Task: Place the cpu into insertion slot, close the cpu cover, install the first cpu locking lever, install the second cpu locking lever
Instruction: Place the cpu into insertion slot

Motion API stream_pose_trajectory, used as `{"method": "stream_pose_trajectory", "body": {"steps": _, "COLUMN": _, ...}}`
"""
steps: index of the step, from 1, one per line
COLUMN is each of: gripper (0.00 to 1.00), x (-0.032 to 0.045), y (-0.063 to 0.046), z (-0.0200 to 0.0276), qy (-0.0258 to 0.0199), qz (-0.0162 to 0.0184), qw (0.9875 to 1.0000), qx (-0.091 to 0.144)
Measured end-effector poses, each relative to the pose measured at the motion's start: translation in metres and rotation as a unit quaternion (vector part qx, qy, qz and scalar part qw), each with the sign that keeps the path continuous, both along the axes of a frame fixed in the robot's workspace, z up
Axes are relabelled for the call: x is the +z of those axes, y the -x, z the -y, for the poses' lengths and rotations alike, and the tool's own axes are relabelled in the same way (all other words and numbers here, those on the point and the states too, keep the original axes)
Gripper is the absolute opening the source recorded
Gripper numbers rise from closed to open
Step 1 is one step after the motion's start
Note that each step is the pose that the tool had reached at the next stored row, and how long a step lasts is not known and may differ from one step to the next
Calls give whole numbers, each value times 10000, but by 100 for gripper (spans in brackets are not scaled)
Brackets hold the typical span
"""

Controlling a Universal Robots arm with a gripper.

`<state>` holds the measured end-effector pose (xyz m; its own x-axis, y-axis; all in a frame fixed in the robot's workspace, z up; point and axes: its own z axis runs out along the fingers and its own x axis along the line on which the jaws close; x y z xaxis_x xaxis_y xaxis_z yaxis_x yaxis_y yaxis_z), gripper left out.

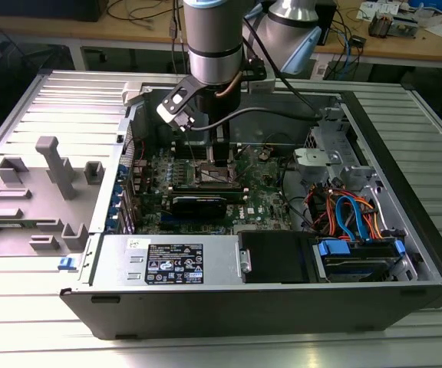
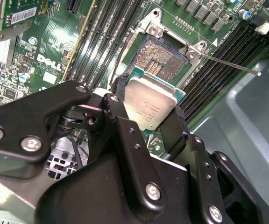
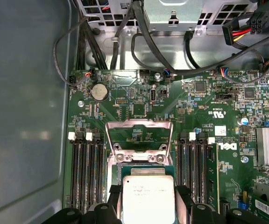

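Wooden desks strewn with cables and electronics line the back of the room, and in front of them a ribbed metal counter [image 1: 21, 322] carries an open computer case [image 1: 244, 307] lying on its side, with a grey plastic fixture [image 1: 48, 192] on the exterior view's left. From above, the arm [image 1: 213, 38] reaches straight down into the case, its wrist vertical and the end effector [image 1: 217, 149] low over the green motherboard [image 1: 263, 195]. In both wrist views the end effector [image 2: 147, 106] [image 3: 148, 196] is clamped narrowly on the cpu [image 2: 146, 100] [image 3: 148, 200], its black fingers [image 2: 175, 125] pressing two opposite edges of the silver-topped chip. The cpu hangs just above the insertion slot [image 2: 165, 58], not yet seated; the slot's field of contacts lies bare beyond the chip's far edge. The cpu cover [image 3: 139, 124] stands swung up and open at the slot's far side, and a thin locking lever [image 2: 230, 64] juts out free beside the slot. Black memory slots [image 3: 85, 172] run along both sides of it, and a coin cell battery [image 3: 99, 92] sits further up the board. Faint engraved print covers the cpu's lid, too small to make out. A printed label [image 1: 173, 264] sits on the grey power supply [image 1: 121, 257] at the case's near wall. Orange and blue cables [image 1: 351, 211] loop through the drive bay on the exterior view's right.
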<state>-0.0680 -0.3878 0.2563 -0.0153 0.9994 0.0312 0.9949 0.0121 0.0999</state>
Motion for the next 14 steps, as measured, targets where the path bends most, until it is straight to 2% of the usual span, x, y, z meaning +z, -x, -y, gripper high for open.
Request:
{"method": "stream_pose_trajectory", "body": {"steps": 8, "gripper": 54, "x": -19, "y": 6, "z": 0, "qy": 0, "qz": 6, "qw": 10000, "qx": -2}}
{"method": "stream_pose_trajectory", "body": {"steps": 10, "gripper": 54, "x": -66, "y": 18, "z": -8, "qy": 0, "qz": 8, "qw": 10000, "qx": 0}}
{"method": "stream_pose_trajectory", "body": {"steps": 14, "gripper": 54, "x": -186, "y": 31, "z": -61, "qy": 4, "qz": 8, "qw": 10000, "qx": 0}}
